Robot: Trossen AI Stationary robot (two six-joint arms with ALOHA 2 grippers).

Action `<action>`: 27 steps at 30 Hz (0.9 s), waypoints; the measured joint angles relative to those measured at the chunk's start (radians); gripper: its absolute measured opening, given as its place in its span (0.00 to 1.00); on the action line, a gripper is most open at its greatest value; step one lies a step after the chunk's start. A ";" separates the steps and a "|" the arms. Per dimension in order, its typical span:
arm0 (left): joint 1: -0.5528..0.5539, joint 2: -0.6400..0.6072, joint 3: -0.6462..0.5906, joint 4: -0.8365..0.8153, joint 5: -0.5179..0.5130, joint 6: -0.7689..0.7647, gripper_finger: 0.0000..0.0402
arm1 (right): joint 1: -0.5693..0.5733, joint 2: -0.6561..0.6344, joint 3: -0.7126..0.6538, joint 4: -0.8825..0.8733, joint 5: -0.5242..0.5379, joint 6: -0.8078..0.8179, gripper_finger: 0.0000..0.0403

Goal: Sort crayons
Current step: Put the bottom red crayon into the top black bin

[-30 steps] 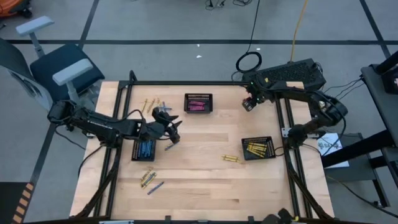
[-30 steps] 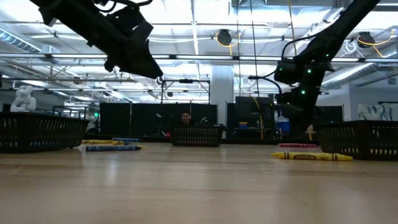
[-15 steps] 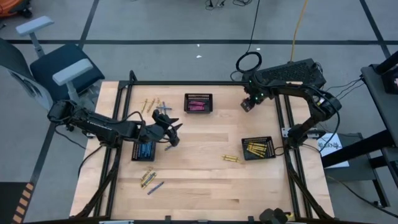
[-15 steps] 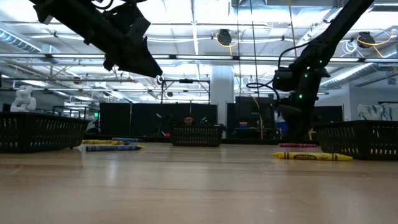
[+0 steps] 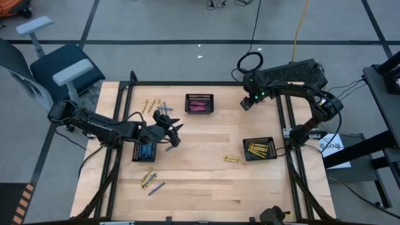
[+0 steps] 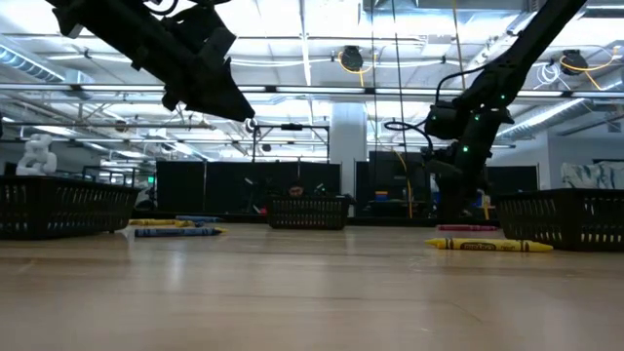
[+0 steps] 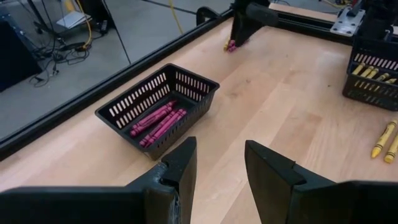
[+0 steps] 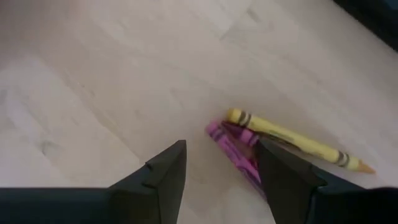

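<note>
We are partway: pink crayons (image 5: 198, 107) fill the far basket (image 5: 199, 97), yellow and blue ones their own. Strays remain on the bench (image 5: 200, 181). Right gripper (image 8: 221, 171), jaws open and empty, hovers over a pink-yellow pair (image 8: 249, 140); left gripper (image 7: 221, 168), jaws apart, holds nothing.

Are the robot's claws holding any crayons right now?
No. The left gripper is open and empty above the table. The right gripper hangs open over a pink crayon and yellow crayon.

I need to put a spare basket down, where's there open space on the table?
The near strip of table is bare, right of the loose crayons. The middle, between pink basket and yellow basket, is open too. Around the blue basket and left gripper it's crowded.
</note>
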 joint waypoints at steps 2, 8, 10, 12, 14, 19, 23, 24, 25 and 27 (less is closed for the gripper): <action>0.000 0.000 0.000 0.000 0.000 0.000 0.34 | 0.001 0.008 0.000 0.020 -0.003 0.022 0.45; 0.000 0.000 0.000 -0.001 0.000 0.001 0.34 | 0.001 0.030 0.000 0.020 -0.012 0.062 0.45; 0.000 0.000 0.000 -0.001 0.000 0.000 0.34 | 0.001 0.036 0.000 -0.008 -0.034 0.068 0.45; 0.000 0.000 0.000 -0.001 0.000 0.000 0.34 | 0.004 0.038 0.000 -0.025 -0.042 0.066 0.45; 0.000 0.000 0.000 -0.001 0.000 0.000 0.34 | 0.009 0.036 -0.001 -0.041 -0.088 0.065 0.45; 0.000 0.000 0.000 -0.001 0.000 0.000 0.34 | 0.029 -0.020 -0.001 -0.074 -0.217 0.030 0.45; 0.000 0.000 0.000 -0.001 0.000 0.000 0.34 | 0.060 -0.108 -0.001 -0.177 -0.217 -0.114 0.45; 0.000 0.000 0.000 -0.001 0.000 0.000 0.34 | 0.072 -0.129 -0.001 -0.225 -0.212 -0.189 0.45; 0.000 0.000 0.000 -0.001 0.000 0.000 0.34 | 0.086 -0.150 -0.001 -0.281 -0.186 -0.268 0.45; 0.000 0.000 0.000 -0.001 0.000 0.000 0.34 | 0.120 -0.177 -0.001 -0.364 -0.056 -0.397 0.45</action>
